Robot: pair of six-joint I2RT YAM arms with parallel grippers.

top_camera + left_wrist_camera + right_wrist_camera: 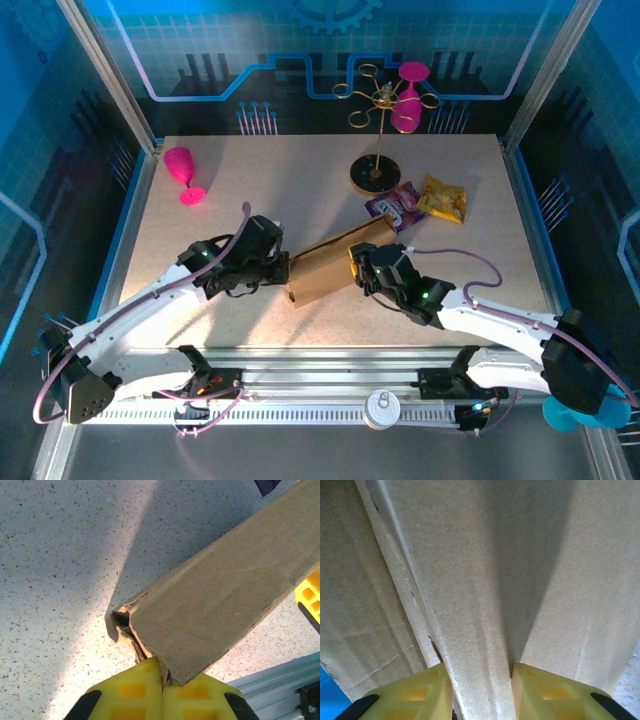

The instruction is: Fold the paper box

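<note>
Speckled beige table (pixel 290 180) inside a blue-panelled enclosure, seen from above and from both wrists. The paper box (pixel 322 268), plain brown cardboard partly folded into a long shape, lay slantwise near the middle of the table, its near-left end lower in the overhead view and its far-right end just beside a purple packet (pixel 395 207). The left claw (pixel 161 677) was fully closed, its yellow fingers (pixel 125 695) pinching the torn corner of the box at that near-left end. The right claw (pixel 482 680) was narrowly parted around a folded ridge of the box, a yellow pad (pixel 540 690) lying against each side of the ridge. A yellow packet (pixel 443 198) lay touching the purple one. Behind them stood a gold wire stand (pixel 378 150) on a dark round base, with a pink goblet (pixel 408 95) hung upside down on it. A second pink goblet (pixel 183 172) stood upright at the far-left corner.
</note>
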